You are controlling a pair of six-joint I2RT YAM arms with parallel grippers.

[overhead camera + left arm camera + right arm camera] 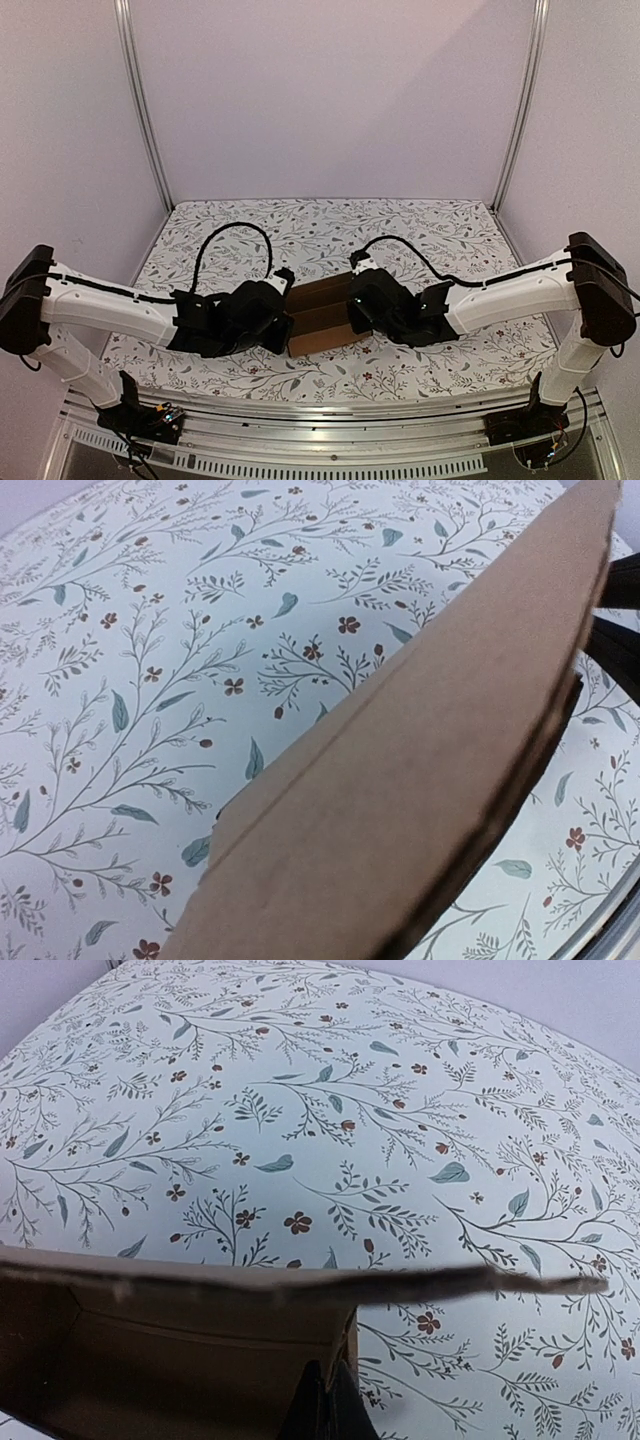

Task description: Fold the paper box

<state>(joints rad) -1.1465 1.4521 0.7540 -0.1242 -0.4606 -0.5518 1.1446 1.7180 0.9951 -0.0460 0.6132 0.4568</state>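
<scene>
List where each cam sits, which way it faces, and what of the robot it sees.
Top: above and behind the arms, looking down on the table; both arms show, left hand and right hand at the box.
Left wrist: low, facing across the table; box fills the foreground, own fingers hidden.
Right wrist: low, looking over the box edge; a dark fingertip shows.
Shared: all three see box and table.

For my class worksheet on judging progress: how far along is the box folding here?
Done: the paper box already has raised walls, with an open trough visible from above. In hand: left gripper and right gripper, both shut, sit at its two ends. Left to do: closing its open top.
</scene>
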